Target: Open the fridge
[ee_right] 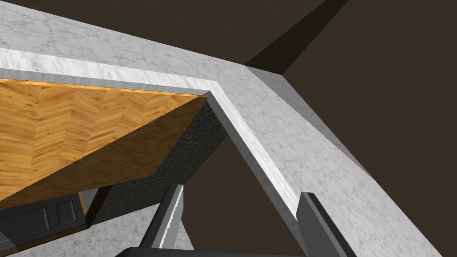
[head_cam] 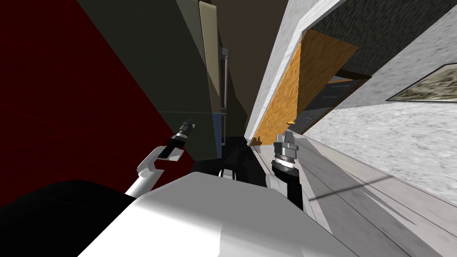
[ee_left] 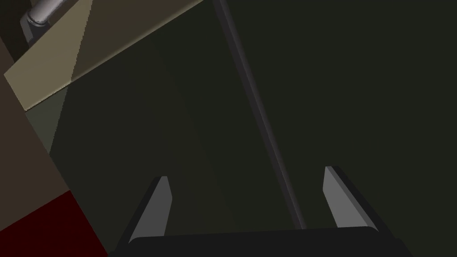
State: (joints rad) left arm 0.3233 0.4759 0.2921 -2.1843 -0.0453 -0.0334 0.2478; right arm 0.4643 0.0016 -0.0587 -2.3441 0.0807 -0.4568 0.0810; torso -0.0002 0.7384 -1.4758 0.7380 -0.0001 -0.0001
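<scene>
The tall dark olive fridge [head_cam: 178, 67] stands upright ahead-left, its grey handle [head_cam: 226, 80] running lengthwise along its height. The left gripper [head_cam: 189, 125], fingers apart, points at its dark face. The right gripper [head_cam: 288, 139], fingers also apart, hangs by the marble wall [head_cam: 274, 76].

Head view: heavy roll and wide-lens splay; straight edges fan out toward the corners. Light is uneven. The fridge [head_cam: 147, 67] side reads dim olive-black and flat. The pale speckled plane [head_cam: 392, 143] on my right is bright, crossed lower down by thin dark shadow streaks. Left wrist view very dim: my left pincer [ee_left: 246, 174] fingers [ee_left: 156, 209] show mid-grey against near-black. Right wrist view well lit: wood panel [ee_right: 67, 129] bright on one face, shaded on the other. Edges crisp throughout
</scene>
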